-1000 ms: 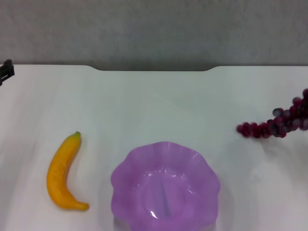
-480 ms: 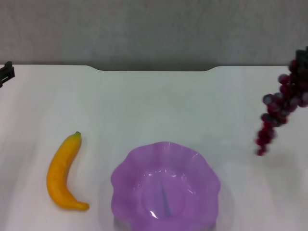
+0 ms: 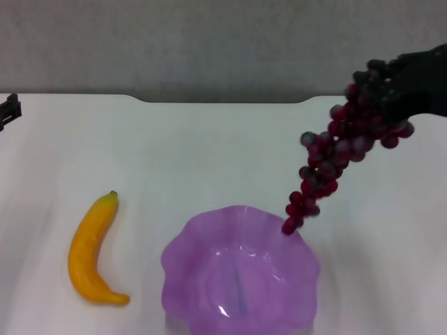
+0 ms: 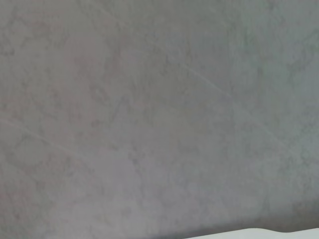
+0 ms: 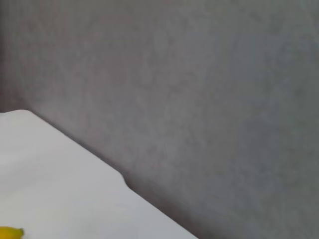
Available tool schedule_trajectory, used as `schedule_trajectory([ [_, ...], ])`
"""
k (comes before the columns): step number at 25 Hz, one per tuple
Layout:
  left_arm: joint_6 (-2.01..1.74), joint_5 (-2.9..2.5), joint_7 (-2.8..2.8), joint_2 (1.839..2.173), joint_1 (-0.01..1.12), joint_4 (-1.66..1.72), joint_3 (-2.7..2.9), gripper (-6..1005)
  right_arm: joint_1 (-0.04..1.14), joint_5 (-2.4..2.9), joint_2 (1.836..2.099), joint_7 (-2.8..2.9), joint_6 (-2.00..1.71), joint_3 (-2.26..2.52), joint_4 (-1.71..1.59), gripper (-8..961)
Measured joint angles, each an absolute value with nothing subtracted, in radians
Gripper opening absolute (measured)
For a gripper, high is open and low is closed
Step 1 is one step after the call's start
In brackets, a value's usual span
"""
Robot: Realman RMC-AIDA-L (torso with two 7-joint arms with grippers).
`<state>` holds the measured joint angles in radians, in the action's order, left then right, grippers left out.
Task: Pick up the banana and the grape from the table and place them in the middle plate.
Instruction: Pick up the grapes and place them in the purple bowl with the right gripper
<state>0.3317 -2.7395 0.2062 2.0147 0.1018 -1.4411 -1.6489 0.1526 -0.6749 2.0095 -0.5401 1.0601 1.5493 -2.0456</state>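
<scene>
Clamped on the top of the grapes (image 3: 335, 157), the right end effector (image 3: 401, 87) hangs above the far right part of the counter (image 3: 209, 153); its dark fingers seem closed around the bunch's upper end, though they merge with the fruit there. The bunch trails down and leftward in the air, its lowest grapes over the plate's (image 3: 241, 269) far right rim. That purple plate sits at the near middle of the counter. To its left, apart from it, lies the banana (image 3: 91, 251), stem pointing away. At the far left edge only a dark bit of the left end effector (image 3: 8, 108) shows; whether it is apart or together, I cannot tell.
</scene>
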Motion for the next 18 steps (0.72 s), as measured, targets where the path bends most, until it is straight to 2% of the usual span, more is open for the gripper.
schedule_trajectory([
  [18, 0.331, -2.732, 0.206, 2.013, 0.103, -1.445, -1.649, 863, 0.232, -0.780, 2.008, -0.623, 1.107, 1.660, -2.038, 180],
])
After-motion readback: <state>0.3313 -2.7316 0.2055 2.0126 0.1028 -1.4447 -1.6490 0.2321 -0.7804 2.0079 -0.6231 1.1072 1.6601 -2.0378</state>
